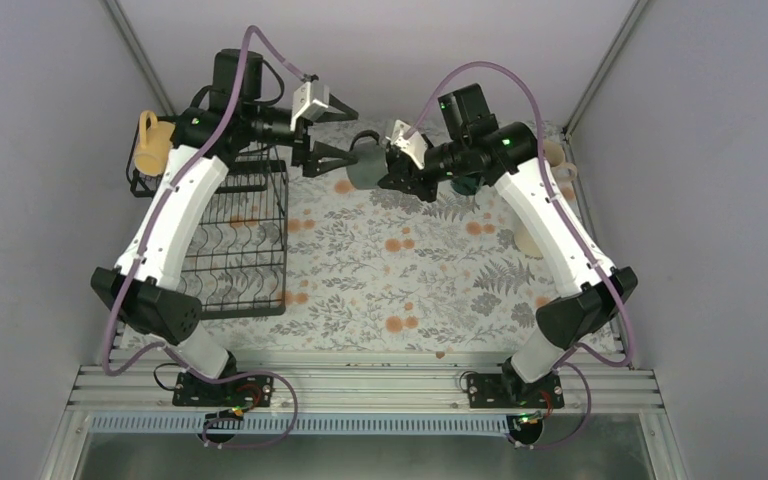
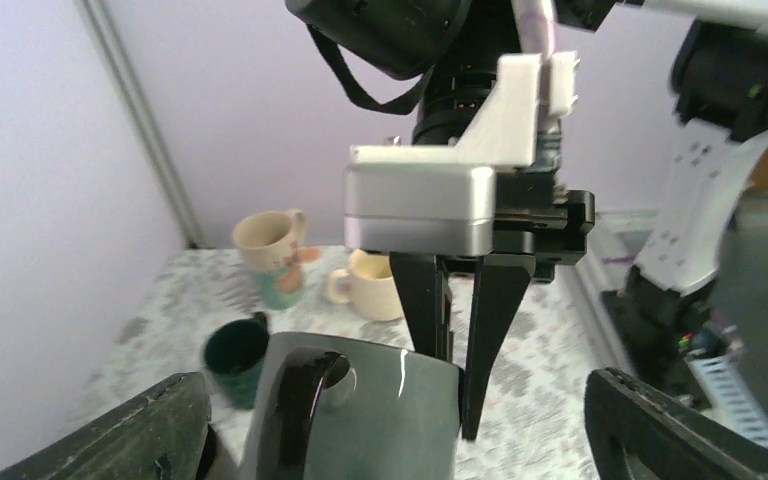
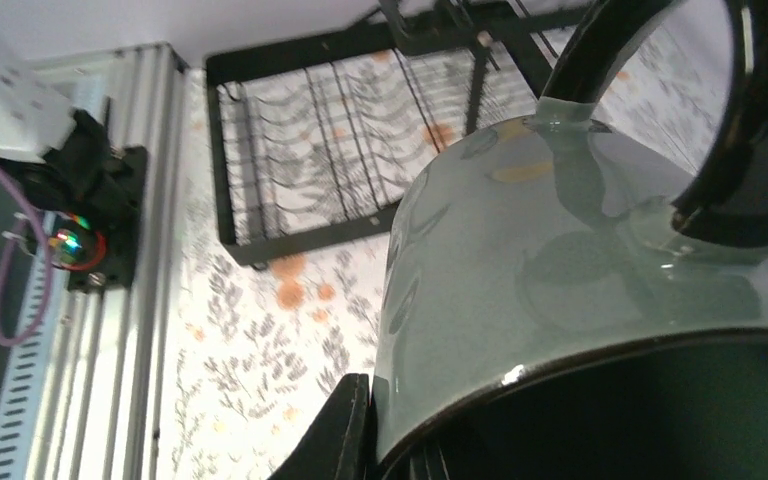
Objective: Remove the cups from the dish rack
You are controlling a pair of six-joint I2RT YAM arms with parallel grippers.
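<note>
1. Unloading is looking roughly half done. Three cups are standing on the desk (image 1: 410,280) at its far right: a dark green mug (image 2: 235,355), a cream mug with lettering (image 2: 272,255) and a beige mug (image 2: 375,287).
2. A yellow mug (image 1: 148,142) is sitting on the raised upper shelf of the dish rack (image 1: 286,230), so it is waiting to be unloaded. The slotted plate tray is showing no cups, though the left arm is covering part of it.
3. The dark grey mug (image 1: 364,170) is hanging in the air above the far middle of the desk, between the two arms and clear of the rack.
4. The right end effector (image 1: 388,168) is pinching the mug's rim, one finger inside and one outside against the wall, and is carrying its weight.
5. The left end effector (image 1: 353,133) is spread wide, its fingers flanking the mug on either side. Neither finger appears to be touching it, and it is gripping nothing.
6. Judging from this, the mug is passing across to the right arm, which is likely to be setting it down next beside the three cups already on the desk.
</note>
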